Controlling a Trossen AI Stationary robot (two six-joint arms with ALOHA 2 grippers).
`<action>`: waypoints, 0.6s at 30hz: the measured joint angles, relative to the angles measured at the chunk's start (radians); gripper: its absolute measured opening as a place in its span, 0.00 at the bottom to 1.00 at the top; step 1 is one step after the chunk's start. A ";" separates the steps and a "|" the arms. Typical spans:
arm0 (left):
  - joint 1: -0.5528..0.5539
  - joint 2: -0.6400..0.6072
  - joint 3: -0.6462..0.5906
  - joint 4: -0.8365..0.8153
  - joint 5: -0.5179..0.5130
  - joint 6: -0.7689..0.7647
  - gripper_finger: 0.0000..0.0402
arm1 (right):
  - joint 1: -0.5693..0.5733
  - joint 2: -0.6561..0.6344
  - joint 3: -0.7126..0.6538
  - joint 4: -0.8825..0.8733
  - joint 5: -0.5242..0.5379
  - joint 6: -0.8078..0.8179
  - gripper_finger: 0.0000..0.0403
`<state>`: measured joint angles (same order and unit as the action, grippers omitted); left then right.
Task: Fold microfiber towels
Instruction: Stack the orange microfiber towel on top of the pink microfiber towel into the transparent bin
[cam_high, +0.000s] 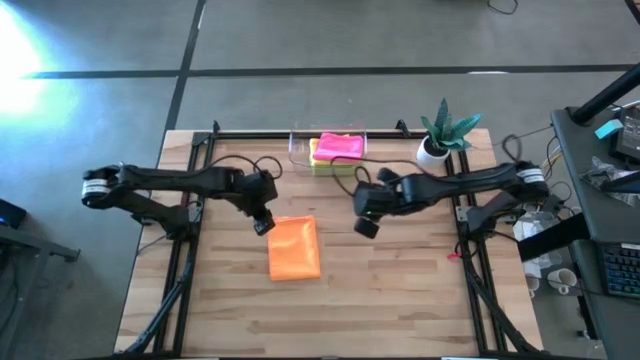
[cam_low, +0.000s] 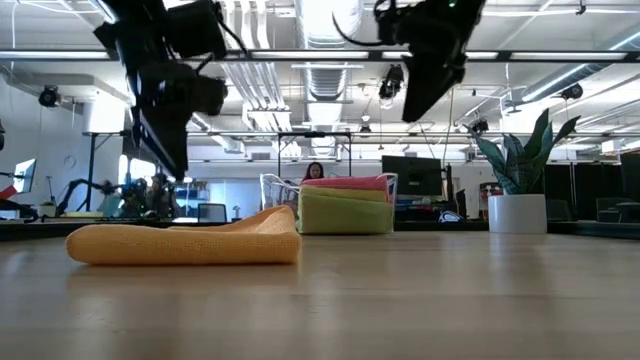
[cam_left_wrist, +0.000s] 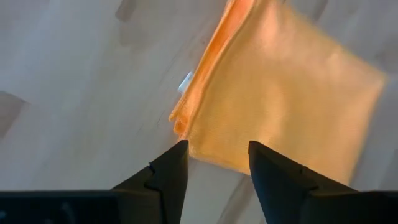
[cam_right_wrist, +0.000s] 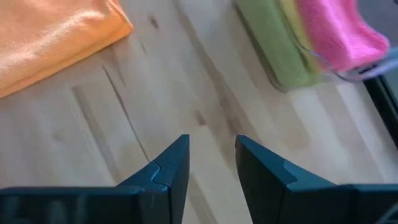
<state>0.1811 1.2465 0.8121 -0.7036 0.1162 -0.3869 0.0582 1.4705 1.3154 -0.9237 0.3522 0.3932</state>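
With the folded orange microfiber towel (cam_high: 294, 248) lying flat at frame centre, the left gripper (cam_high: 263, 224) hung above its upper-left corner, fingers parted and empty, while the right gripper (cam_high: 366, 226), half open and empty, waited right of centre; stacking it with the pink, yellow and green folded towels (cam_high: 336, 152) at upper centre looked next.

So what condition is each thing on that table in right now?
Orange towel: folded, flat on the table, free of both grippers.
Pink towel: folded, top of the stack in the clear bin.
Left gripper: open, empty, above the orange towel's corner.
Right gripper: open, empty, raised.
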 joint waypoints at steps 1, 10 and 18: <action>-0.002 -0.012 0.008 0.000 0.000 0.000 0.38 | 0.000 -0.028 -0.022 0.008 0.000 0.006 0.30; -0.065 -0.139 -0.065 0.016 -0.046 -0.199 0.38 | 0.000 -0.210 -0.286 0.248 -0.079 0.189 0.30; -0.166 -0.194 -0.183 0.152 -0.072 -0.368 0.38 | 0.000 -0.216 -0.473 0.671 -0.173 0.314 0.30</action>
<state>0.0146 1.0525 0.6288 -0.5518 0.0444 -0.7551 0.0586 1.2549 0.8422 -0.2526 0.1788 0.7075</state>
